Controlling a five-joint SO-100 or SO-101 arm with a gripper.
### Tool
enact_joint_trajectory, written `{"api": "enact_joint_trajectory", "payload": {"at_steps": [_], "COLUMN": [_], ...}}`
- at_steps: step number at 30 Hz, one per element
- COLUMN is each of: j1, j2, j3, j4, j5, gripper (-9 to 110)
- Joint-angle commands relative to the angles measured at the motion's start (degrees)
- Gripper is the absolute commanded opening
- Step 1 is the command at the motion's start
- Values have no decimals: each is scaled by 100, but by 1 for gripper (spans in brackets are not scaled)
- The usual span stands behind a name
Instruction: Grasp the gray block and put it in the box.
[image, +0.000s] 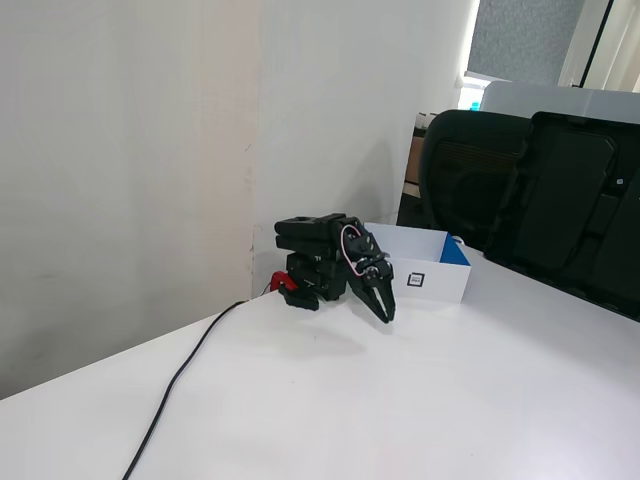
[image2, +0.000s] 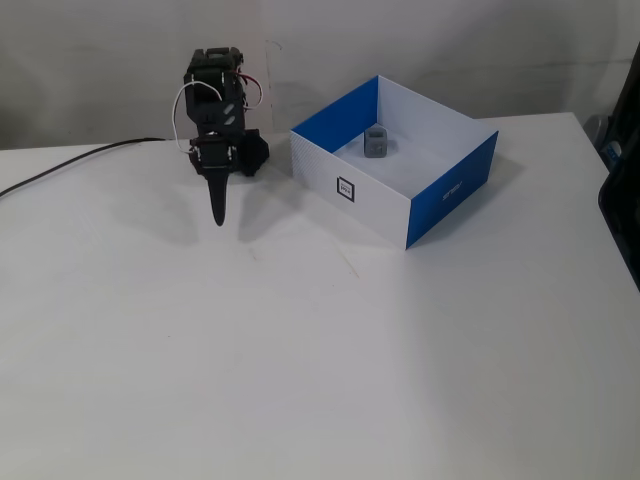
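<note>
A wide white tabletop (image2: 300, 380) lies closest to me, bare and smooth. Further back the black arm sits folded low, and its tool (image2: 218, 213) points down just above the tabletop, with its two fingers slightly apart and nothing between them. In a fixed view from the side the tool (image: 385, 305) looks the same, a narrow gap between the fingers.

The box (image2: 445, 195) stands just beside the tool, to its right in the view from the front. It is white outside and blue on two walls, with a little black-and-white tag on the front. The gray block (image2: 377, 144) sits inside the box, near the back corner, well apart from the tool.

So I think the job is finished: the block is in and the arm is at rest. No more grabbing seems needed; at most the arm only has to remain folded.

A black cable (image: 185, 375) runs from the arm's base across the tabletop. Behind is a plain pale wall (image: 130, 150). A black office chair (image: 470, 180) stands past the box.
</note>
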Motion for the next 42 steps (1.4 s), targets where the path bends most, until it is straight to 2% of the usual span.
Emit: {"api": "enact_joint_trajectory", "payload": {"at_steps": [1, 27, 42], "j1": [-220, -545, -483], "j2": [35, 35, 44], "j3": [-9, 694, 694], "j4": [-44, -396, -387], "j5": [237, 976, 967], "gripper": [0, 0, 0]}}
